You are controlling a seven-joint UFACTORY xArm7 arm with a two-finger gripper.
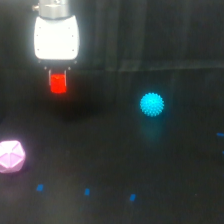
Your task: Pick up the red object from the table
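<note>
The red object point(58, 83) is a small bright red-orange block at the exterior view's upper left. It hangs just under the white gripper body, held between the dark fingers of my gripper point(58, 80). It is lifted above the black table point(110, 165), with a faint dark shadow below it. The fingers are mostly hidden against the dark background.
A spiky cyan ball point(151, 104) sits on the table to the exterior view's right of the gripper. A pale pink faceted polyhedron point(11, 156) lies at the left edge. Small blue marks point(86, 191) dot the near part of the table.
</note>
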